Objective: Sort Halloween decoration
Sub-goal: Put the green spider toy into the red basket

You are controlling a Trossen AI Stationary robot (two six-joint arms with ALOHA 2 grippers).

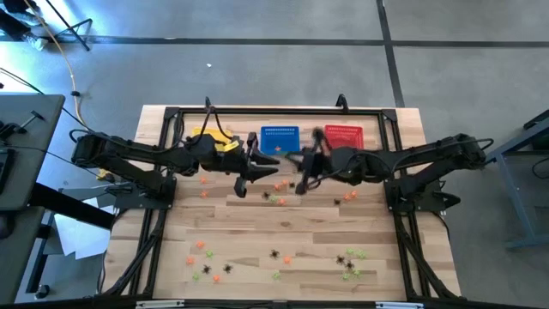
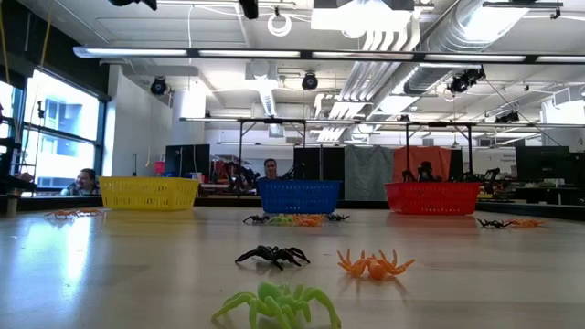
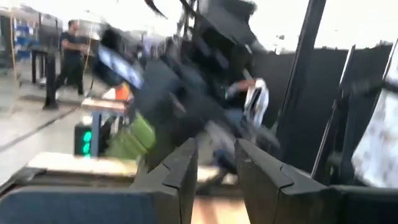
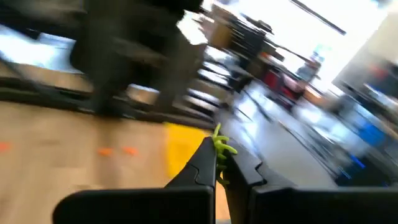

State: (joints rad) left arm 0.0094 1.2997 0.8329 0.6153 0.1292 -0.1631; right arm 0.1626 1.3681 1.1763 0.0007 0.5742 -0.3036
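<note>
Small Halloween decorations lie scattered on the wooden table: black, orange and light green ones near the front (image 1: 347, 262) (image 1: 206, 262) and mid-table (image 1: 279, 193). The low view shows a black one (image 2: 272, 257), an orange one (image 2: 375, 265) and a green one (image 2: 279, 304) up close. Both grippers hang high over the table's middle, facing each other. My right gripper (image 4: 219, 163) (image 1: 302, 178) is shut on a light green decoration (image 4: 222, 146). My left gripper (image 3: 216, 167) (image 1: 257, 174) is open with nothing between its fingers. My right gripper pinches the light green decoration between its two fingertips (image 4: 208, 155). The decoration's thin legs (image 4: 225, 148) stick out past the tips. It is lifted clear of the table, high above the boards.
Three mesh baskets stand in a row along the far edge: yellow (image 1: 210, 140), blue (image 1: 279, 140) and red (image 1: 343, 136). Black frame rails (image 1: 154, 223) run along the table's sides. People show in the room beyond the table (image 2: 270, 169).
</note>
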